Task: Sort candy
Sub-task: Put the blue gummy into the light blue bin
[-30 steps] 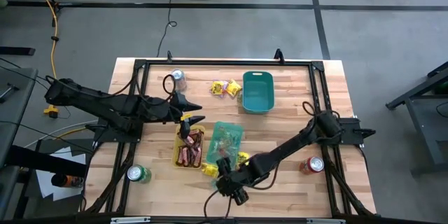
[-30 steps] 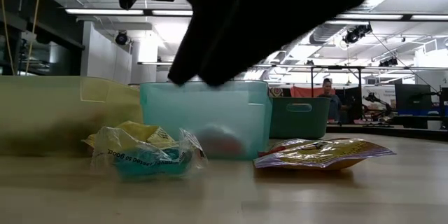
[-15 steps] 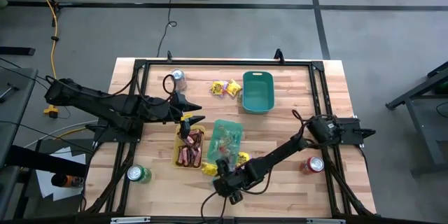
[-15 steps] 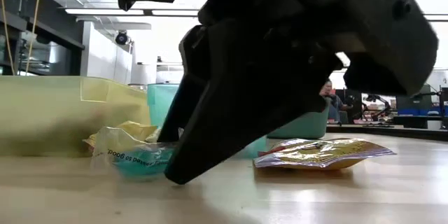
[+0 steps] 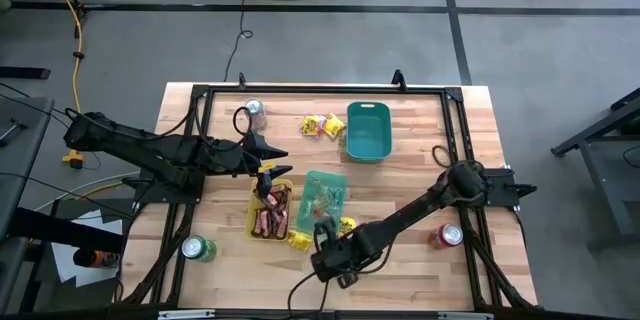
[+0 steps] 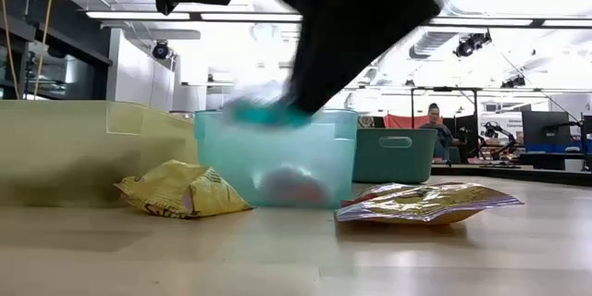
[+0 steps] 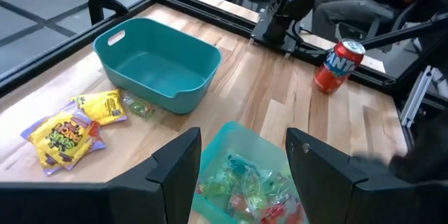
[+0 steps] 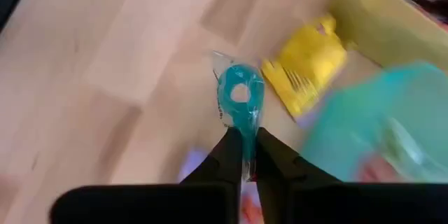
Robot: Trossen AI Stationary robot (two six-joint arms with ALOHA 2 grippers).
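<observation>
My right gripper is shut on a teal ring candy in a clear wrapper. It hangs above the table's near middle, next to the pale teal tray of small pieces. In the low view the candy shows blurred under the dark fingers. A yellow packet lies on the wood below. My left gripper stands open above the trays, over the yellow tray of red-brown bars. My right gripper pinches the clear wrapper's tail between its two fingertips. The teal ring sticks out beyond the fingers. The candy is lifted clear of the table, at about the height of the pale teal tray's rim.
A large teal bin stands far center with yellow packets beside it. More yellow packets lie by the pale tray. Cans stand at near left, near right and far left. A person sits beyond the table.
My right gripper came down to the table beside the yellow packet, shut on the teal wrapped candy and rose with it. The candy, which lay on the wood, now hangs clear at tray-rim height.
</observation>
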